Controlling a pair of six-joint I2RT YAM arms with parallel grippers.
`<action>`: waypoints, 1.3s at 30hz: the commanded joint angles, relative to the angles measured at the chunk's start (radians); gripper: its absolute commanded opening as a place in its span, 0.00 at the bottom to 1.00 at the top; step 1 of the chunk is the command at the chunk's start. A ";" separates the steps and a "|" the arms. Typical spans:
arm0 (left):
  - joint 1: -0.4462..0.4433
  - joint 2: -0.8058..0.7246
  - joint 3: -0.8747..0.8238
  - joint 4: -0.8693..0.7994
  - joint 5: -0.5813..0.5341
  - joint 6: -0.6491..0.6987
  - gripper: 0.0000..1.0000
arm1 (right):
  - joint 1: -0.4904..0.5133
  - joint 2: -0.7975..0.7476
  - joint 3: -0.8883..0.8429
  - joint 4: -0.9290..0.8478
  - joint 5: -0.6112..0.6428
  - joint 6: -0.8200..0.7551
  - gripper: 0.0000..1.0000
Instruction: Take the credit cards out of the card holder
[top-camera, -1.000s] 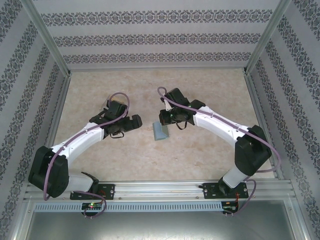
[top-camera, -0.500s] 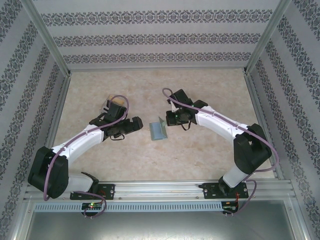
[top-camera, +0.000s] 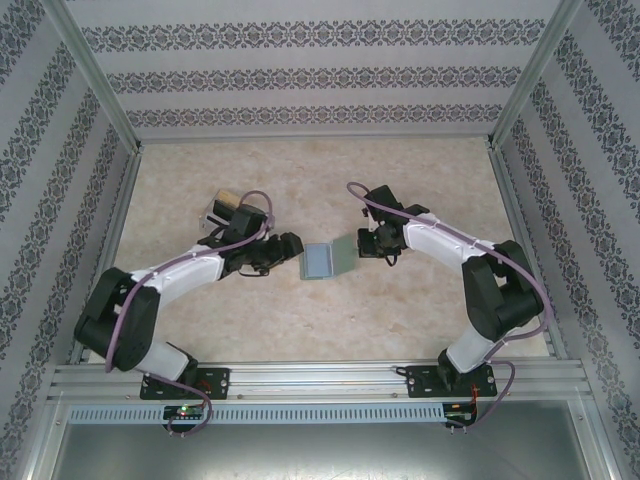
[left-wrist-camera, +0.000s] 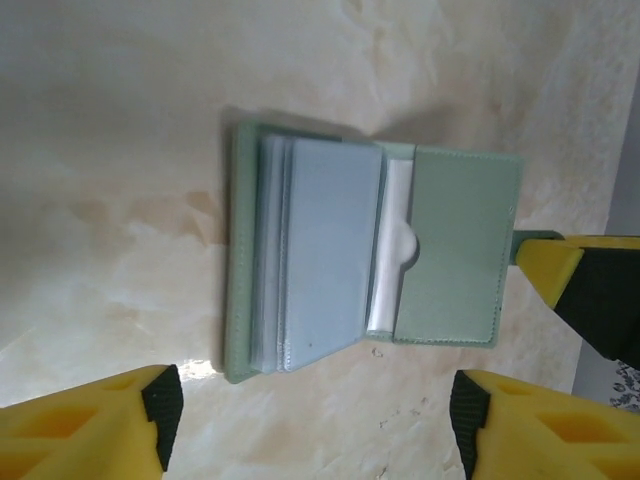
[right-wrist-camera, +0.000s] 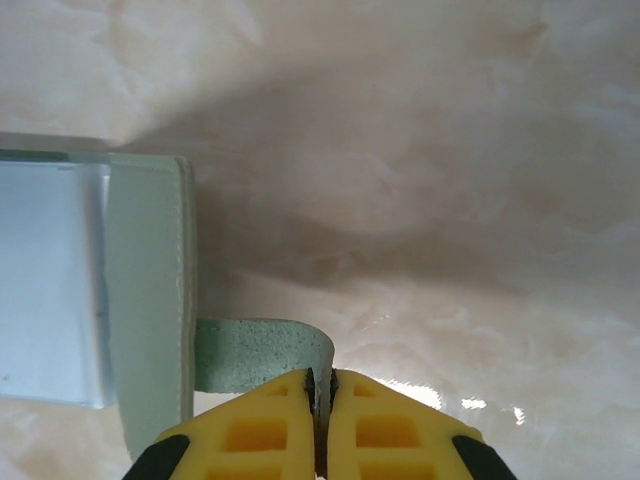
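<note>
Top external, Mia: which way does the card holder (top-camera: 322, 260) lie?

Open but not flat at mid-surface (top-camera: 420, 170), Jo. Its long axis runs left to right and its crease near to far. The pale panel faces the left end effector (top-camera: 292, 247), the green panel the right end effector (top-camera: 362, 245). I count one card holder, two arms, and one small box (top-camera: 222, 205) behind the left arm.

And the room?

Beige marbled surface, aluminium frame (top-camera: 320, 378), striped patterned walls (top-camera: 320, 75).

Left wrist?

The card holder (left-wrist-camera: 370, 260) lies inside up, just ahead of the left end effector (left-wrist-camera: 312, 410), whose jaws stand wide apart with nothing between them. Layered grey-blue sleeves (left-wrist-camera: 325, 255) cover one panel; I cannot count them. A white sheet (left-wrist-camera: 392, 250) shows in the other panel's notched pocket. One yellow finger (left-wrist-camera: 545, 268) of the right end effector meets the green panel's edge.

Right wrist?

The right end effector (right-wrist-camera: 320, 385) is pinched closed on a green tab (right-wrist-camera: 260, 350) curling from the card holder's (right-wrist-camera: 150, 290) edge.
</note>
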 joint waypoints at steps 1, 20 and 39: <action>-0.047 0.060 0.084 0.021 0.005 -0.032 0.70 | -0.014 0.016 -0.018 0.005 -0.013 -0.043 0.09; -0.100 0.337 0.398 -0.343 -0.104 0.057 0.48 | -0.024 0.019 -0.024 0.007 -0.033 -0.037 0.09; -0.102 0.392 0.431 -0.377 -0.103 0.084 0.41 | -0.024 0.019 -0.026 0.003 -0.058 -0.033 0.10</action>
